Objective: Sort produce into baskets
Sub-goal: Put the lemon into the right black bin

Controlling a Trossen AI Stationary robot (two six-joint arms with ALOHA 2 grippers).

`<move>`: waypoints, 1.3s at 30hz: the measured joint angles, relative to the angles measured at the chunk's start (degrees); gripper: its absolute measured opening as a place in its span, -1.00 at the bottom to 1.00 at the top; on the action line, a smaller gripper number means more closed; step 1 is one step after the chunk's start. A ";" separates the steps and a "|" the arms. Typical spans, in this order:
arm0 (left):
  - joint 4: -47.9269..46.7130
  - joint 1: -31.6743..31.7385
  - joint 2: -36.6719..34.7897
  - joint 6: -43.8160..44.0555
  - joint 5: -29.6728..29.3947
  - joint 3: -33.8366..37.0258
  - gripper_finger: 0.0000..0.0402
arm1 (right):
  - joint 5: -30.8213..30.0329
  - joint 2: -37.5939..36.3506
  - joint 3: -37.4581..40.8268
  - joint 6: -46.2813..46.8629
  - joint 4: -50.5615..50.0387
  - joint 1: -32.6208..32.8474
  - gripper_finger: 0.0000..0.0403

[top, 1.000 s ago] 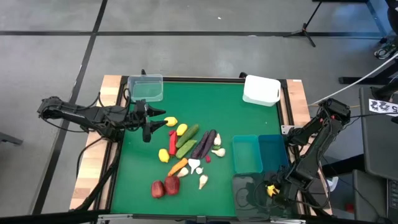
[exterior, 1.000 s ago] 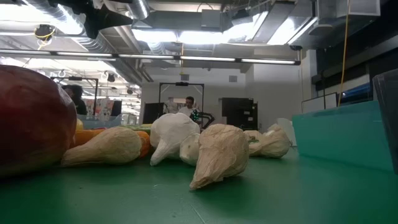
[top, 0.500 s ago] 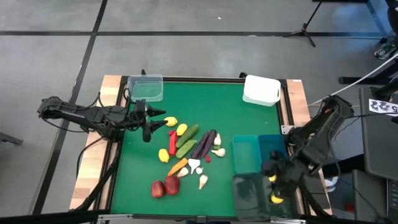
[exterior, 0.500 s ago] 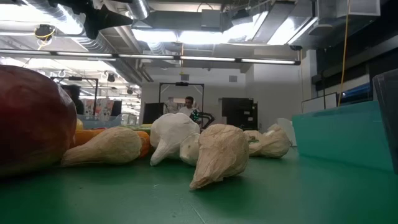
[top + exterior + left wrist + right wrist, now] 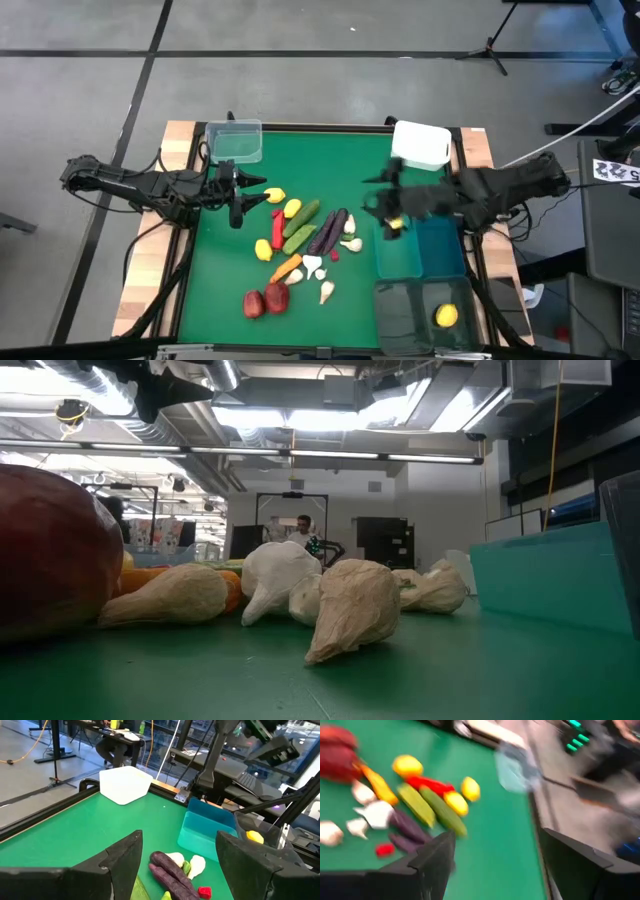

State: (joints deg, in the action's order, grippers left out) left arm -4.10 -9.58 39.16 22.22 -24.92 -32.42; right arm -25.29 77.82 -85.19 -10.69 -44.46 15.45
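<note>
Your right end effector [image 5: 392, 212], empty with fingers apart, hovers just beside the produce pile [image 5: 305, 240] mid-counter; the eggplants [image 5: 329, 231] lie nearest, long axis diagonal. Left end effector [image 5: 240, 200] waits part-open.

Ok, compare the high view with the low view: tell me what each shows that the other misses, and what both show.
Only the high view shows the right end effector open above the teal bin, the clear bin, the white bin, and a lemon in the dark bin.

Only the low view shows the room behind the table, with a person far off.

Both show the left end effector, the green mat, the garlic and a dark red fruit.
</note>
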 joint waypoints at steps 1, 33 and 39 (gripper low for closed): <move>0.01 -0.02 -0.01 -0.27 -0.10 0.00 0.23 | 5.64 0.66 0.61 -2.88 3.90 -2.86 0.43; -4.61 0.00 -0.02 -1.12 -13.10 0.02 0.23 | 47.86 44.15 -2.25 -17.94 45.45 -24.83 0.42; -4.64 0.00 -0.02 0.21 -13.10 0.02 0.23 | 47.81 48.74 -10.13 -19.20 37.44 -24.83 0.42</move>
State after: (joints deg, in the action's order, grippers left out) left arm -8.73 -9.59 39.13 22.43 -38.02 -32.40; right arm 22.52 126.56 -95.32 -29.89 -7.03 -9.39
